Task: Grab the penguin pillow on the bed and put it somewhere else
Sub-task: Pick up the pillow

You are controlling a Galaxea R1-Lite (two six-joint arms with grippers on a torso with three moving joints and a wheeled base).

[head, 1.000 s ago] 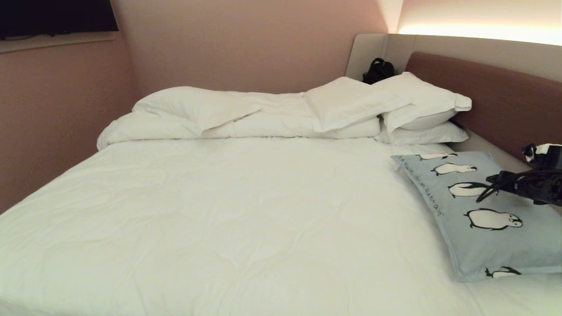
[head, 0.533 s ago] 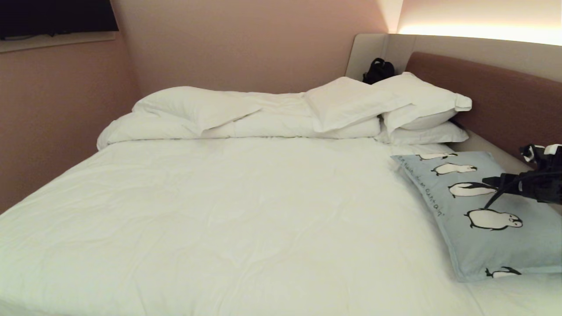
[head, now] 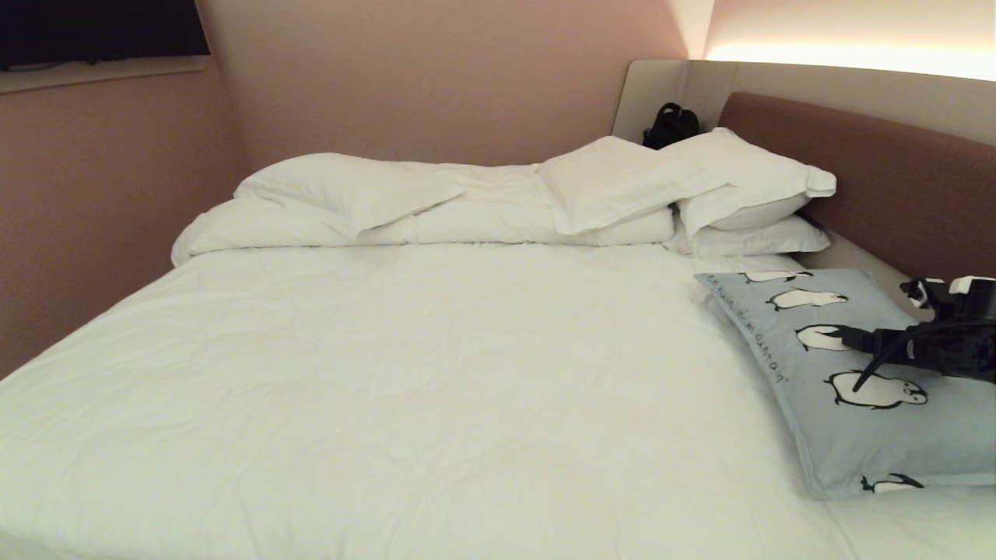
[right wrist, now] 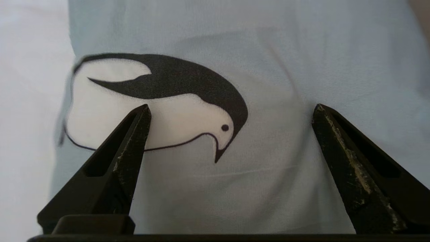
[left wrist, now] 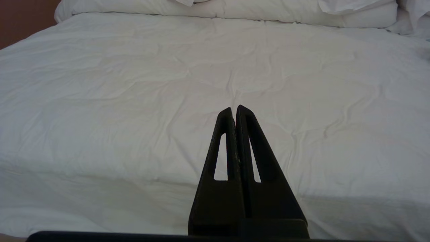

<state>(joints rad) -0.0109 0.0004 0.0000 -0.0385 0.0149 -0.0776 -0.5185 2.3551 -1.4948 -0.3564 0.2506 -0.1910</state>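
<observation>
The penguin pillow (head: pixel 856 443) is light blue with black-and-white penguins and lies flat on the bed (head: pixel 428 373) at its right side, near the headboard. My right gripper (head: pixel 878 313) reaches in from the right edge and hovers low over the pillow's middle. In the right wrist view this gripper (right wrist: pixel 231 107) is open wide. One of its fingertips (right wrist: pixel 141 117) is over a printed penguin, and the pillow (right wrist: pixel 285 67) fills the space between the fingers, with nothing gripped. My left gripper (left wrist: pixel 234 108) is shut and empty, parked over the bed (left wrist: pixel 134 84) near its front edge.
White pillows (head: pixel 700 187) and a folded white duvet (head: pixel 389 210) are piled along the far side of the bed. The brown headboard (head: pixel 879 179) runs along the right, with a black object (head: pixel 671 124) on the ledge behind it. A pink wall is on the left.
My right gripper has sunk a little and shifted left over the pillow, closer to its surface. The pillow and the left arm have not moved.
</observation>
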